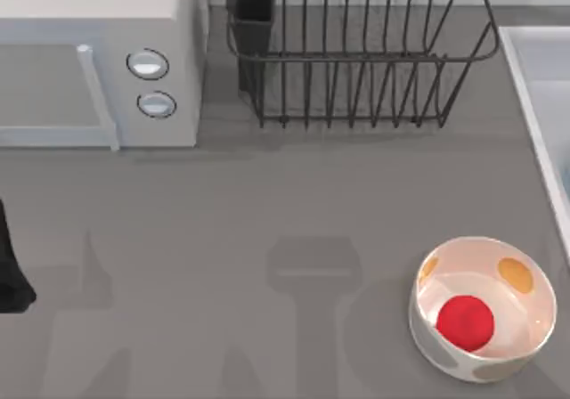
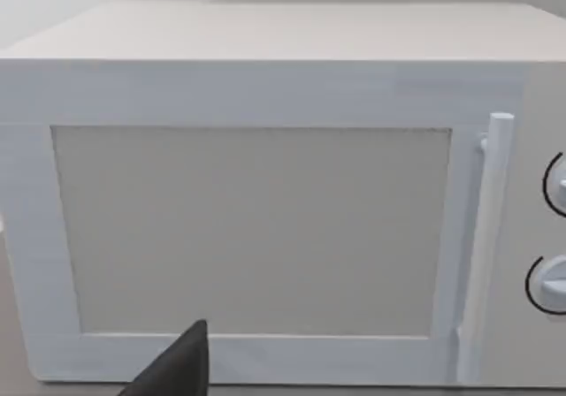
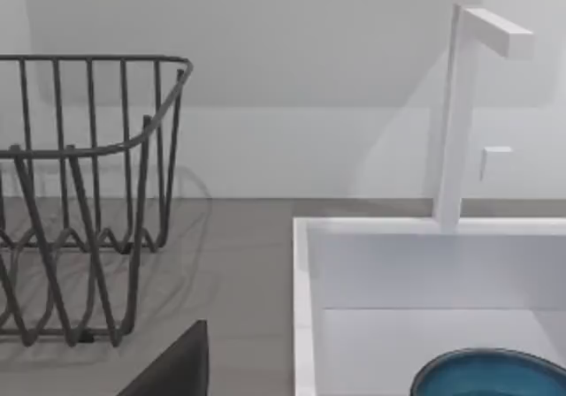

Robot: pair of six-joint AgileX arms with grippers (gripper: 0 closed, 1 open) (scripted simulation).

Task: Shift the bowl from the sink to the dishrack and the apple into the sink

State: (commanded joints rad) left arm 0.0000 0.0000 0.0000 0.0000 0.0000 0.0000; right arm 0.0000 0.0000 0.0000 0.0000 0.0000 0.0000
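dark wire dishrack (image 1: 356,52), glossy apple (image 1: 465,321), matt table (image 1: 267,221)

Open counter (image 1: 267,212) mid-table; faucet (image 3: 455,113) rises behind sink (image 3: 305,308).

Right wrist cam: dishrack (image 3: 88,193) empty, standing on the grey counter (image 3: 239,272) beside the sink (image 3: 305,299), small gap between them. Bowl (image 3: 491,374) sits inside the sink basin, rim partly visible. White faucet (image 3: 460,113) upright on the sink's back edge. Dark gripper fingertip (image 3: 177,369) in the foreground.
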